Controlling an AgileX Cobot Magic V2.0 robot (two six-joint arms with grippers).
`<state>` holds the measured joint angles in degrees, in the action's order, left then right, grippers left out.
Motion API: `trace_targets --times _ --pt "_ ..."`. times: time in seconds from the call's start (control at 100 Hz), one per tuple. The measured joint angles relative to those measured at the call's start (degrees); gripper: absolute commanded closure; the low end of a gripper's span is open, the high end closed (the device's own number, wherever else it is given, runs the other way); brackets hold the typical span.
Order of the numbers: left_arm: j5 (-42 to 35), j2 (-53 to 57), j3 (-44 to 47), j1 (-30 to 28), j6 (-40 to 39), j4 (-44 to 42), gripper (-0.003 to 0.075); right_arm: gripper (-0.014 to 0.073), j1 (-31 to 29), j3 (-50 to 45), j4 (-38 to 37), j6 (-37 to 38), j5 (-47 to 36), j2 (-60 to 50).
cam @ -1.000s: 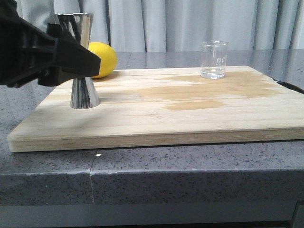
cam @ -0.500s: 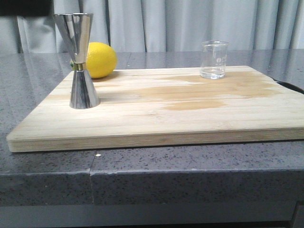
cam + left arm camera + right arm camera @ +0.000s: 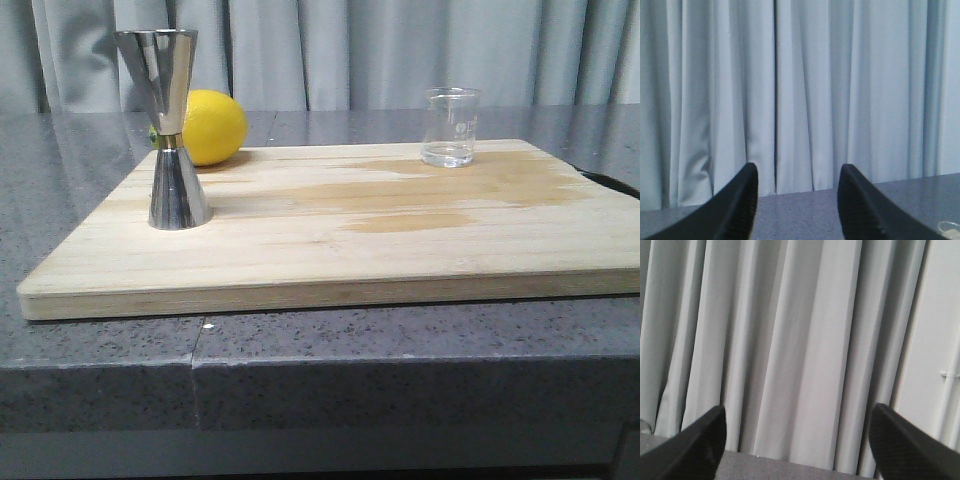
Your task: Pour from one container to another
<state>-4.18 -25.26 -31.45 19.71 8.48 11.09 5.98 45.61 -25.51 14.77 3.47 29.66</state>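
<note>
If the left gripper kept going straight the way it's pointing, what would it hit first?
Probably the grey curtain. The open left gripper faces it across a strip of countertop, with nothing between its fingers. Depth is hard to judge, and only the edge of a glass shows off to one side, out of that line.

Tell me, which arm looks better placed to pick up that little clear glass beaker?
Probably the right. The small clear glass beaker stands on the right of the wooden board. Both the right gripper and the left gripper are open, empty and facing the curtain.
</note>
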Motion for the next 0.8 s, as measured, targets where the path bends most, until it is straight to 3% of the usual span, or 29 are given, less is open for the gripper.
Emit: trace_targets --times 0.12,0.33,0.56,0.8 --pt "0.8 1.5 0.0 -1.1 0.0 0.0 0.0574 0.0263 0.0 0.0 0.2 0.0 3.0 -2.9" --pt "1.1 1.8 0.0 -1.2 0.0 0.0 0.0740 0.0671 0.0 0.0 1.3 0.0 10.8 -5.8" --pt "1.1 1.8 1.2 -1.3 0.0 -1.5 0.0740 0.0667 0.0 -5.2 2.0 0.0 9.3 -8.1" --pt "0.0 5.0 12.1 -1.3 0.1 -2.1 0.0740 0.0667 0.0 -17.6 2.0 0.0 5.2 -16.5"
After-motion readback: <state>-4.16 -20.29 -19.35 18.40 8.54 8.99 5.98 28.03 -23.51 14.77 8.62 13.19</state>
